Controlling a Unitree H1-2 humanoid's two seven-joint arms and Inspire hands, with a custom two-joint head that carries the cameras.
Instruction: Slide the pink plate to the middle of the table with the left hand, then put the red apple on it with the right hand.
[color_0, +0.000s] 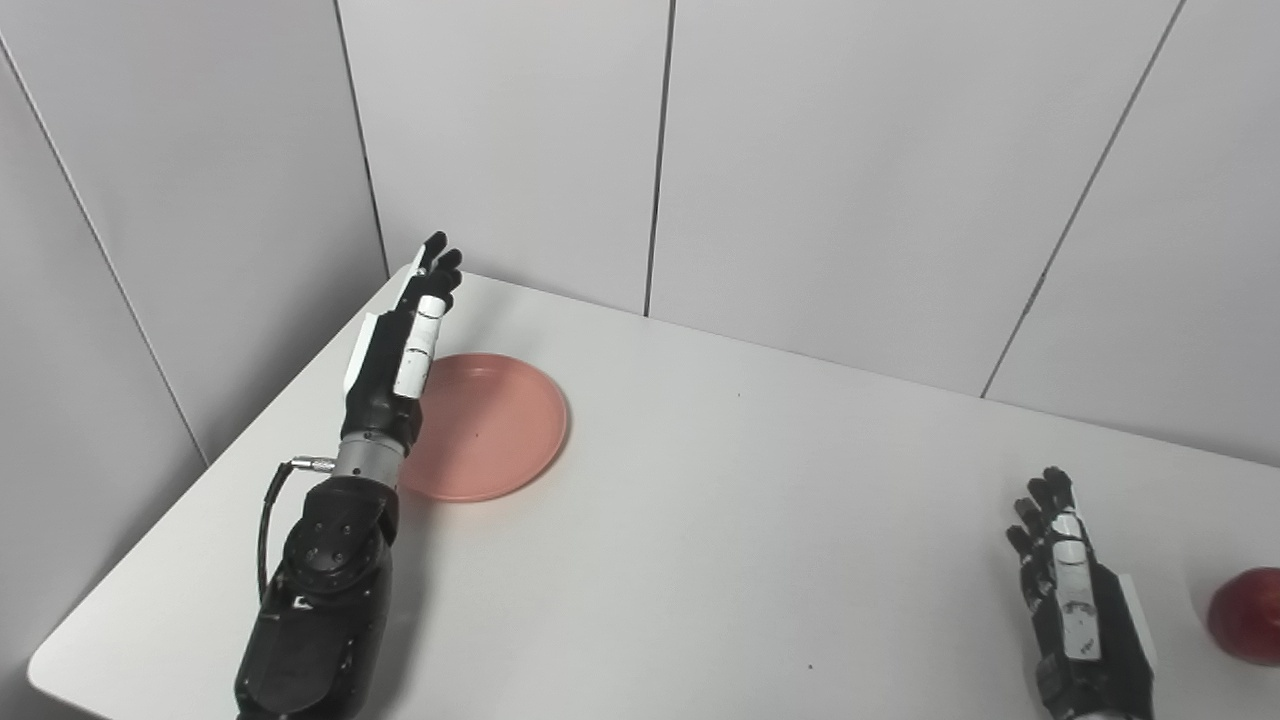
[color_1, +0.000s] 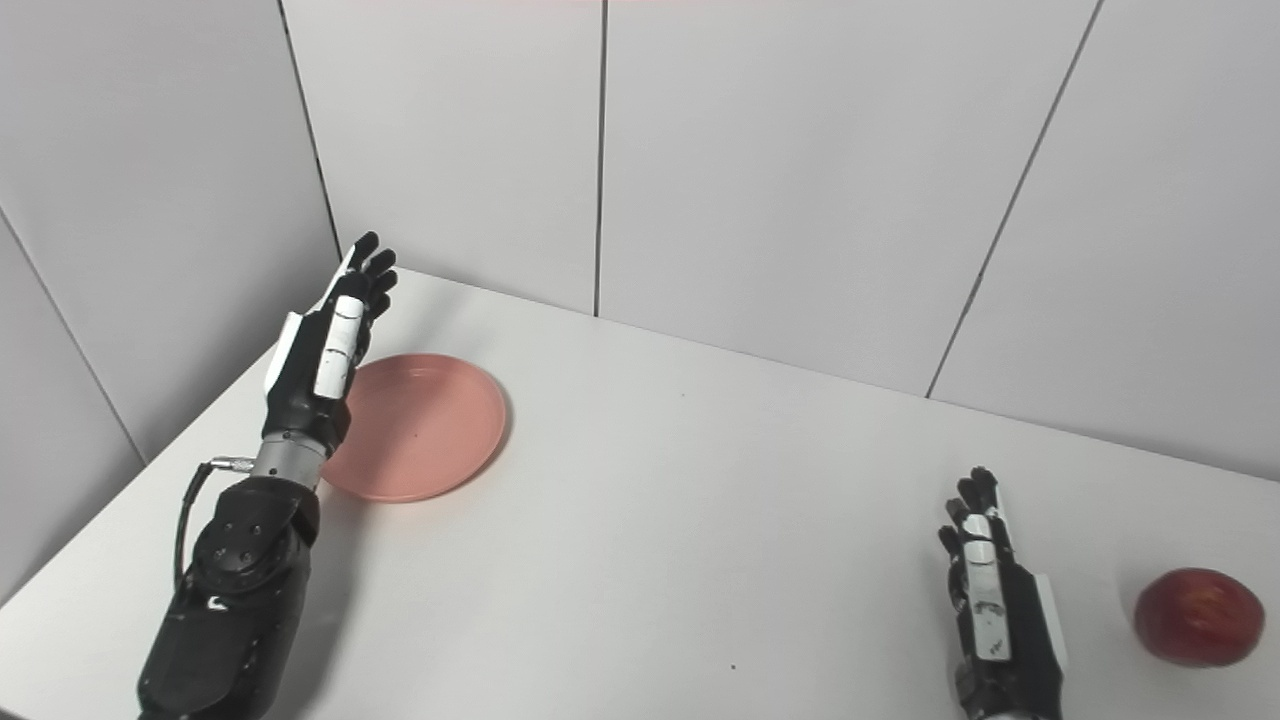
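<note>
Left hand ready to push the plate

The left hand (color_0: 405, 335), released with fingers straight, stands beside the pink plate (color_0: 500, 425) at frame left; the right hand (color_1: 990, 600), released too, waits near the red apple (color_1: 1198, 617), lower right on the bench (color_0: 750, 520).

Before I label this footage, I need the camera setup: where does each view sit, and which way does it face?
Left eye view: on the head, left of its twin, looking down at the table; shows the left hand raised at the plate, the right hand, and the apple cut off at the edge.
Right eye view: on the head, slightly rightward, same downward aim; both arms enter from the bottom, apple whole.
Shared: table, plate, apple, both open hands, panelled wall.
</note>
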